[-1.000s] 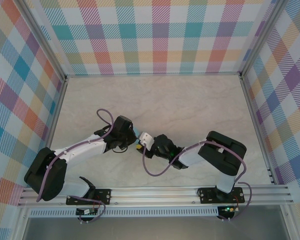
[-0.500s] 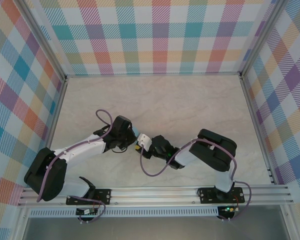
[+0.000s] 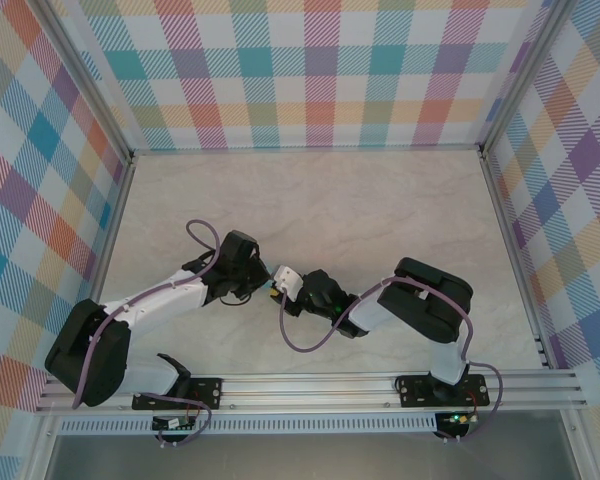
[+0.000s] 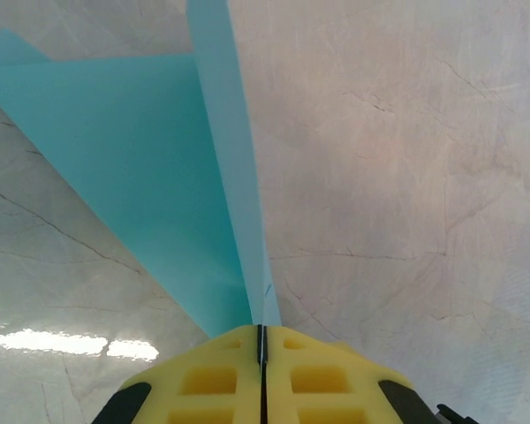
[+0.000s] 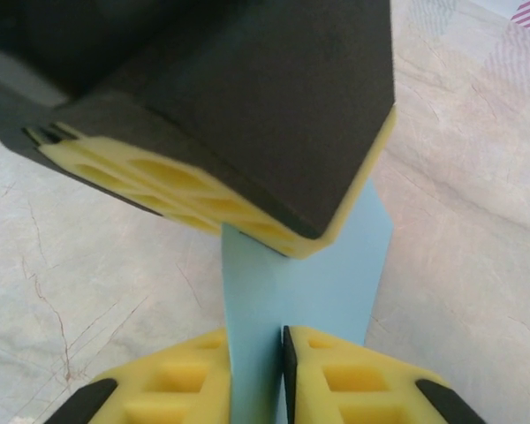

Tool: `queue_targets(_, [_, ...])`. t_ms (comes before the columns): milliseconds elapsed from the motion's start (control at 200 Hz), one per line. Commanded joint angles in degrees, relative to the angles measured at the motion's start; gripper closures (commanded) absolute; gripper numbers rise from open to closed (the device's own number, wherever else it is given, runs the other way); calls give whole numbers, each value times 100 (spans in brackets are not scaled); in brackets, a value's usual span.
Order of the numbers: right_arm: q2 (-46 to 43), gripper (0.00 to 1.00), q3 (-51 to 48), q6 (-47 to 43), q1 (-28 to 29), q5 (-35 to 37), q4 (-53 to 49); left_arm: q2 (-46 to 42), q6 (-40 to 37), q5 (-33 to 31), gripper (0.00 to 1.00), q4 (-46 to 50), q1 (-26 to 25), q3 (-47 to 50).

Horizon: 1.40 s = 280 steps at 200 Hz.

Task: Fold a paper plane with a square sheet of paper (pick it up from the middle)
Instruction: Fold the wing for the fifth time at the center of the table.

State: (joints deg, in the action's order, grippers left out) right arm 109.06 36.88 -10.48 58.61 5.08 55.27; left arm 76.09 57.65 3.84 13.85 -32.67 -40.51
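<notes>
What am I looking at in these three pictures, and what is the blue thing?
A left arm and a right arm, both robots, are bolted to a table; one picture looks down on them from above. The other two come from cameras on the wrists, so each shows its own yellow fingers. The blue thing is a folded sheet of paper. The left pincer is shut on its narrow end. The right pincer has the same paper between its fingers, which stand slightly apart.

text: none legible | labels: none | numbers: none
</notes>
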Motion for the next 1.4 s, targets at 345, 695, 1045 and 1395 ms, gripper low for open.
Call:
queue_targets(345, [-70,75,160,277,30,-119,139,-112,-34,69,93,4,102,194])
queue_targets(695, [-41,97,283,837,21,-332,-496,-446,-208,-65,69,251,306,109])
queue_targets(1045, [-60,100,903,2284,-101,-911,-2102,-1153,-526,-103,48,740,1063,235])
queue_targets(1395, [162,100,1119,4023,-689,-2248,-2078,-1595,-719,18,46,483,1184,642])
